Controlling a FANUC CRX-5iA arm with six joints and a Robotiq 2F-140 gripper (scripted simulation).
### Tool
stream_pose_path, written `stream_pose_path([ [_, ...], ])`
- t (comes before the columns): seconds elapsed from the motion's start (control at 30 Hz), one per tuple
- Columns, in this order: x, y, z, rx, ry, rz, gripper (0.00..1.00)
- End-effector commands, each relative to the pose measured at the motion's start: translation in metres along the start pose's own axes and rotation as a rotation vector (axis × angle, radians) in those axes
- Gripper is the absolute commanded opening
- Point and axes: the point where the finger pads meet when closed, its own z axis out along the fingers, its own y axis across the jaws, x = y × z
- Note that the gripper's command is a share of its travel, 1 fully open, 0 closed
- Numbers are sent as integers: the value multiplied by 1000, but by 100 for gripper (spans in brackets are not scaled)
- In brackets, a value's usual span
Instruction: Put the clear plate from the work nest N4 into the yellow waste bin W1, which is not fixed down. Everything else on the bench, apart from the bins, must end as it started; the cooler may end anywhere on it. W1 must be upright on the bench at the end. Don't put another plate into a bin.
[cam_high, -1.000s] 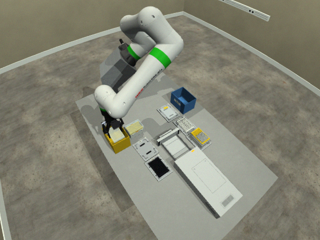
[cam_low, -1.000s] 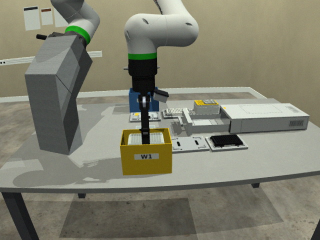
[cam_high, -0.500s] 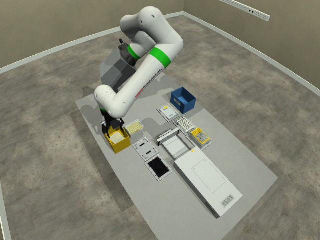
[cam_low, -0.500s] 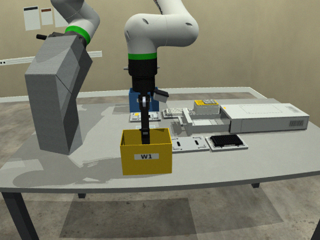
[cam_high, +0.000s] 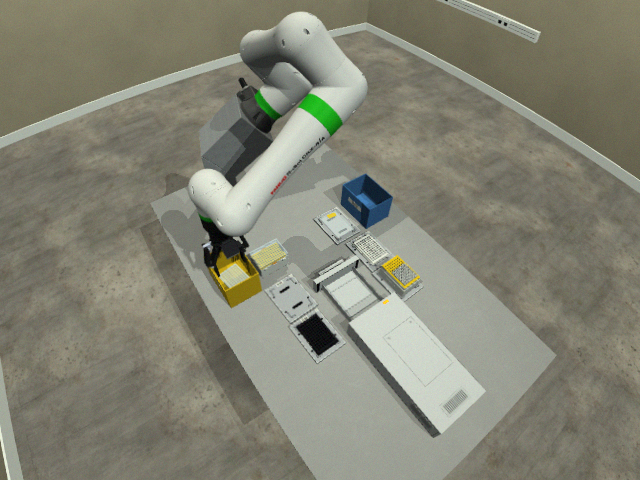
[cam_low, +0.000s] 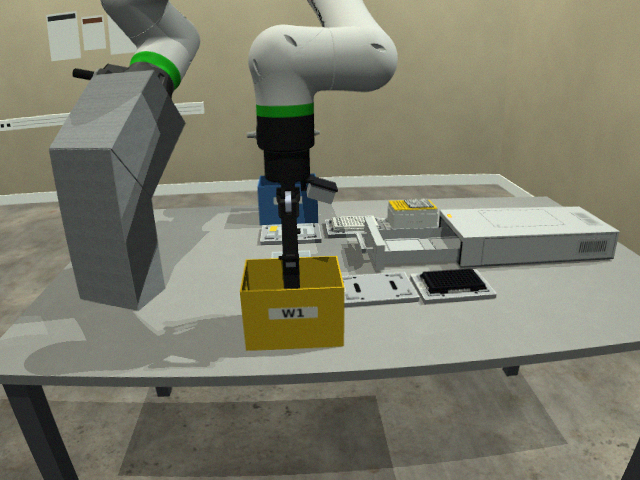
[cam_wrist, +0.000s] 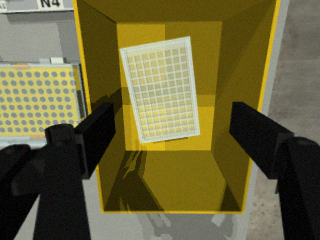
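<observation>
The clear plate (cam_wrist: 160, 90) (cam_high: 233, 275) lies loose and a little askew inside the yellow waste bin W1 (cam_high: 242, 295) (cam_low: 292, 328) (cam_wrist: 235, 75). The bin stands upright on the bench. My gripper (cam_wrist: 172, 117) (cam_high: 225, 254) (cam_low: 290, 273) hangs in the bin's mouth above the plate. Its fingers are open and touch nothing. In the exterior view the bin's front wall hides the plate. The work nest N4 (cam_high: 293, 298) (cam_low: 379, 286) beside the bin is empty.
A box with a yellow dotted top (cam_high: 268, 256) (cam_wrist: 35, 100) stands right beside the bin. A black plate (cam_high: 316, 334) (cam_low: 453, 281), a blue bin (cam_high: 366, 200), more nests with plates (cam_high: 369, 249), an open drawer (cam_high: 351, 291) and a large grey device (cam_high: 413, 356) lie to the right.
</observation>
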Motion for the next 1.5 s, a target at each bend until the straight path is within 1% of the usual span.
stream_pose_path([
  [0.0,0,1,-3,-1,1,0,70],
  [0.93,0,1,-38,-1,1,0,70],
  [1.17,0,1,-38,-1,1,0,70],
  [1.47,13,-32,-47,-1,1,0,70],
])
